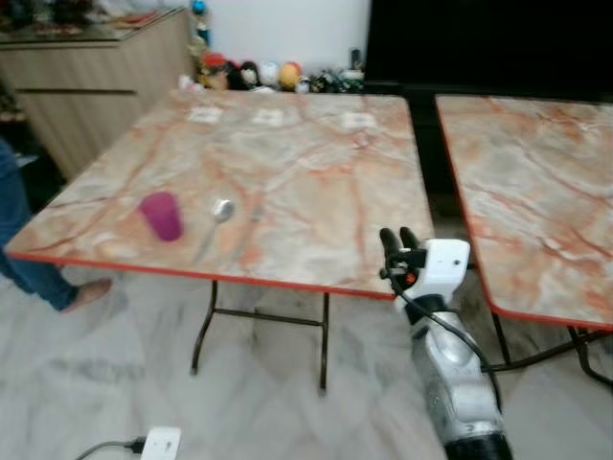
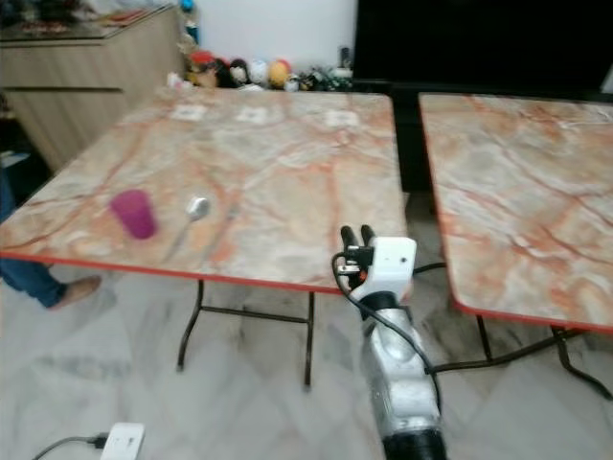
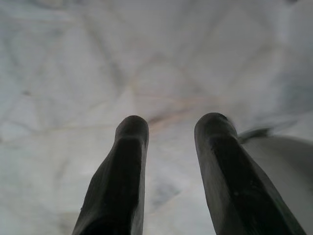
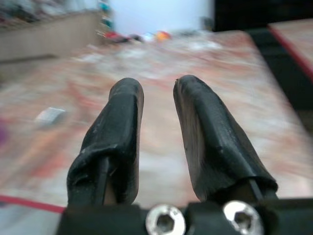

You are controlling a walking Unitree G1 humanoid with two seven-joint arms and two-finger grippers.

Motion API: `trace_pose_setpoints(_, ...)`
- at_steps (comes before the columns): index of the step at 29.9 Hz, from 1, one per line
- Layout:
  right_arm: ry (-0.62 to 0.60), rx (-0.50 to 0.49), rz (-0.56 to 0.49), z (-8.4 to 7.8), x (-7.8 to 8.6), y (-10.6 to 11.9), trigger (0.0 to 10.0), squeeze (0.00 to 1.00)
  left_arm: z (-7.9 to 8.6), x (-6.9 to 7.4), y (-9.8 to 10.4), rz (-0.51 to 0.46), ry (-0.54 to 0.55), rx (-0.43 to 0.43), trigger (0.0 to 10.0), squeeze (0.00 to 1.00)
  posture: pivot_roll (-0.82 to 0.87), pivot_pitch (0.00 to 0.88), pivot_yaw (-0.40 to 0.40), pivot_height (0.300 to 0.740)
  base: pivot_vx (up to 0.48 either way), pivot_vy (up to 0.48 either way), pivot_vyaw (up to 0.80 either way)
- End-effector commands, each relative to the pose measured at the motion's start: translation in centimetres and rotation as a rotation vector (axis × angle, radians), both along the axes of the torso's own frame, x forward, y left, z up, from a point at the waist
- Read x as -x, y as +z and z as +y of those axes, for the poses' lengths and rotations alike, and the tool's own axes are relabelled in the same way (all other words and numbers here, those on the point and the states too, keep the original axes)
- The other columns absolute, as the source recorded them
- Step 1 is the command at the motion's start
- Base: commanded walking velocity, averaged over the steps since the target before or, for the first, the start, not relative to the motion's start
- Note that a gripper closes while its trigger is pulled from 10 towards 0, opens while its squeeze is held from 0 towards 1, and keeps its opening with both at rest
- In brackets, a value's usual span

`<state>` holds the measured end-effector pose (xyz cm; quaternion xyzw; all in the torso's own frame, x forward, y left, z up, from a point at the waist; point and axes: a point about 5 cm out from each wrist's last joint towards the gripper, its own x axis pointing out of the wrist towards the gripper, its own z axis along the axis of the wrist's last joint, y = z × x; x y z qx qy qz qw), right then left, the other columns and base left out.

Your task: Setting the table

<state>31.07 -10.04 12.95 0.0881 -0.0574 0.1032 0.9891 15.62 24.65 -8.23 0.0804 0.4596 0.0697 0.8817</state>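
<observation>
With the right gripper (image 1: 399, 237) held empty, jaws slightly parted, at the table (image 1: 316, 192) edge, the spoon (image 1: 216, 218) should be approached low and squarely.

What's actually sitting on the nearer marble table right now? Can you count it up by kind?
Cups: 1, the purple cup
Spoons: 1, the metal spoon beside it
Small white cards: 3, in a row along the far edge; too blurred to say what they are
Forks: 1, to the right of the spoon
Total: 6
</observation>
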Motion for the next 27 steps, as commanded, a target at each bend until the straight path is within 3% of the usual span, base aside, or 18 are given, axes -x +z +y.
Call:
trace_pose_setpoints(1,-0.033,0.018,-0.008,-0.95,-0.14,0.16,10.0,0.00,-0.48,-0.01,-0.14,0.003,0.002,0.015,10.0,0.00,-0.11,0.000,0.046,0.740,0.000,0.480,0.00)
trace_pose_setpoints(15,-0.032,0.026,-0.007,-0.86,-0.15,0.09,10.0,0.00,-0.57,-0.13,-0.11,-0.003,-0.002,0.015,10.0,0.00,-0.11,0.000,0.046,0.740,0.000,0.468,0.00)
trace_pose_setpoints(27,-0.027,0.027,-0.011,-0.71,-0.20,0.13,10.0,0.00,-0.66,-0.05,-0.15,0.001,-0.015,0.037,10.0,0.00,-0.11,0.000,0.046,0.740,0.000,0.000,0.00)
